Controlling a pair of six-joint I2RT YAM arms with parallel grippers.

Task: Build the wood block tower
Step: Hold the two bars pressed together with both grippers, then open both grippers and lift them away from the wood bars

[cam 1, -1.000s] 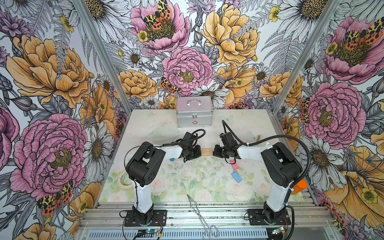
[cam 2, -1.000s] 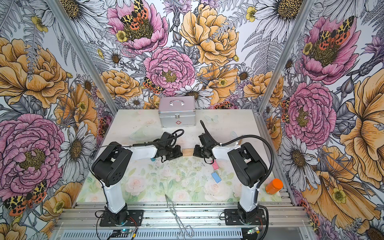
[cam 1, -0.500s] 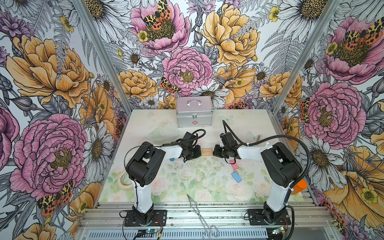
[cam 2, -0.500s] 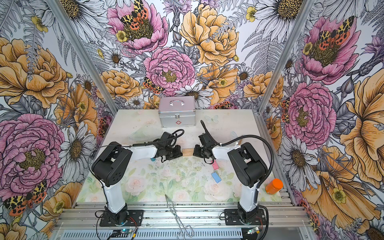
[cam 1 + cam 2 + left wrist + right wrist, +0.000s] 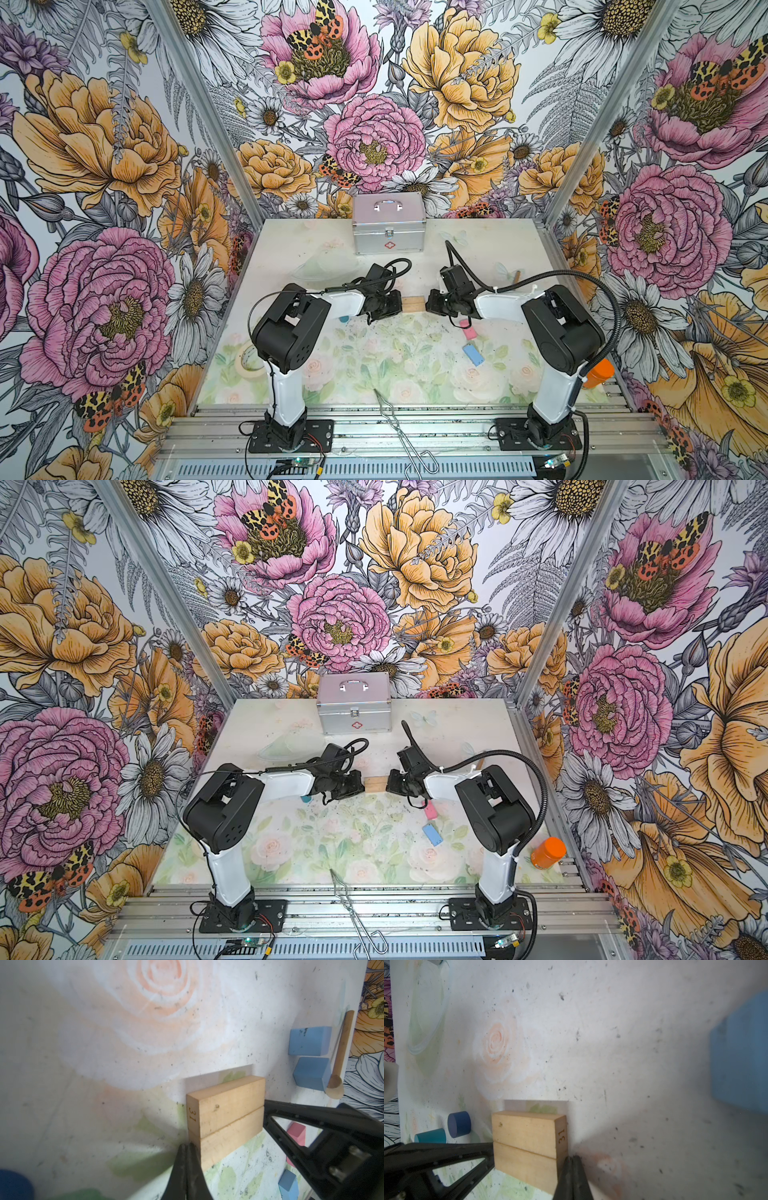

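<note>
Two tan planks point(image 5: 413, 303) lie flat side by side at mid-table, one stamped 31 point(image 5: 228, 1118) point(image 5: 525, 1138). My left gripper point(image 5: 400, 306) point(image 5: 187, 1147) is shut, its tips against one end of the planks. My right gripper point(image 5: 428, 305) point(image 5: 572, 1158) is shut too and touches the opposite end. Neither holds anything. A pink slab point(image 5: 468, 331) and a blue slab point(image 5: 473, 354) lie under the right arm. Two light blue cubes point(image 5: 307, 1043) sit further off. A dark blue cylinder point(image 5: 458, 1124) and a teal cylinder point(image 5: 430, 1136) lie beside the left arm. The tower is not built yet.
A silver case point(image 5: 388, 224) stands at the back. A tape roll point(image 5: 249, 361) lies at front left, an orange bottle point(image 5: 597, 372) at front right, metal tongs point(image 5: 395, 419) at the front edge. A wooden spoon point(image 5: 516, 277) rests at the right.
</note>
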